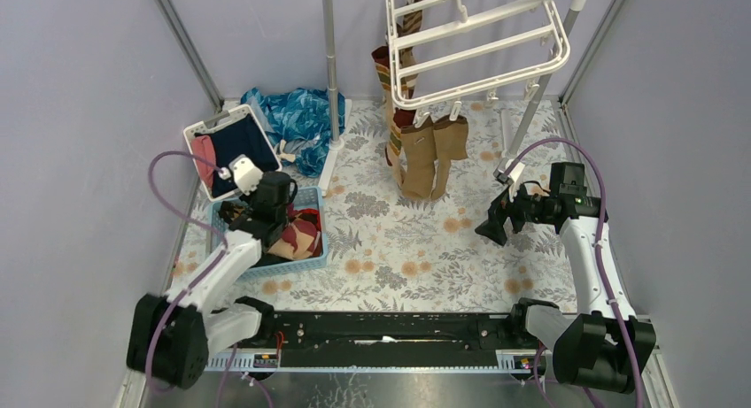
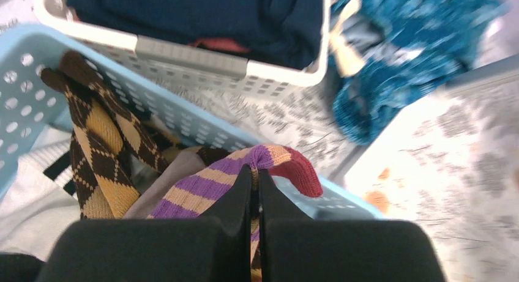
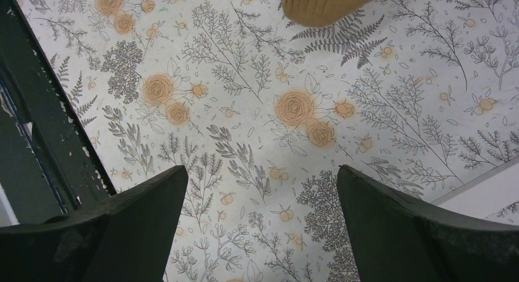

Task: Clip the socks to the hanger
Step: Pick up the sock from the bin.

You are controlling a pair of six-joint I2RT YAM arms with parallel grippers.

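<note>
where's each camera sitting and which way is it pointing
Top external: fixed high behind the left arm and right arm, both in view, looking down and forward over the floral table to the hanger.
Left wrist: on the left arm, looking down into the blue basket; its jaws show, shut on a striped sock.
Right wrist: on the right arm, looking down at the floral table; its open jaws show.
Shared: top and left wrist both show the blue basket, white bin and blue cloth.
</note>
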